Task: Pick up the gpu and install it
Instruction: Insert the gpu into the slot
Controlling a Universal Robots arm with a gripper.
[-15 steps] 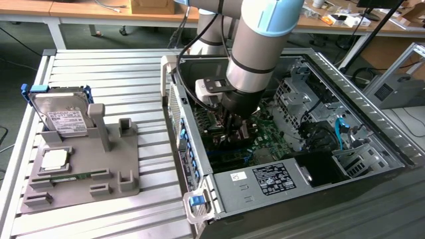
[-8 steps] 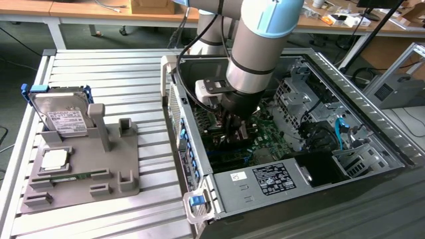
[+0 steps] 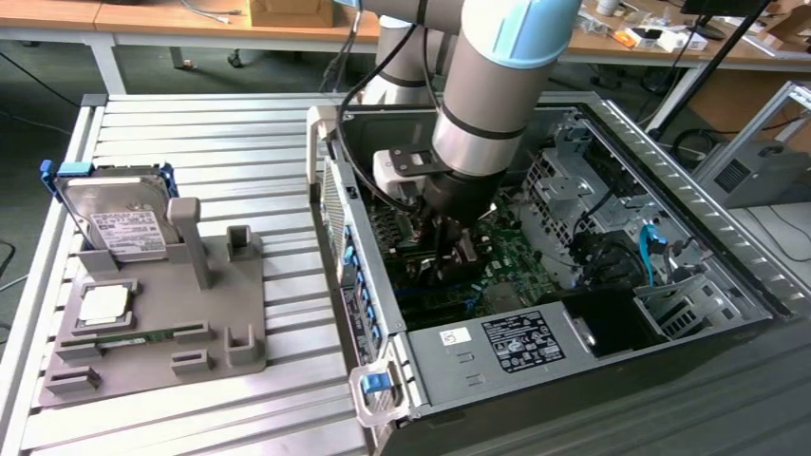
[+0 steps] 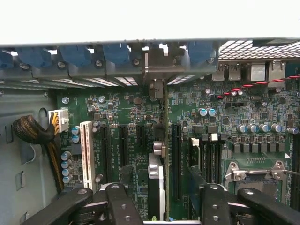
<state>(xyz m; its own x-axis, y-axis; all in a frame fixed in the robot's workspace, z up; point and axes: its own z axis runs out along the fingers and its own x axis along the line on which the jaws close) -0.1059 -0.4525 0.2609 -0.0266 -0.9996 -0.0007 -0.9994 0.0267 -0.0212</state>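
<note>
Two black gripper fingers [image 4: 117, 206] stand apart, straddling the thin dark gpu card [image 4: 165, 140] standing edge-on in the green motherboard's [image 4: 262, 108] slot; any lift should stay vertical, sparing the seated card.

The gpu [image 4: 165, 154] stands edge-on in the motherboard [image 4: 126, 112], between the gripper's [image 4: 165, 206] fingers

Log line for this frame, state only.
gripper: open, above gpu | gpu: edge-on in motherboard slot | hard drive: on holder
</note>
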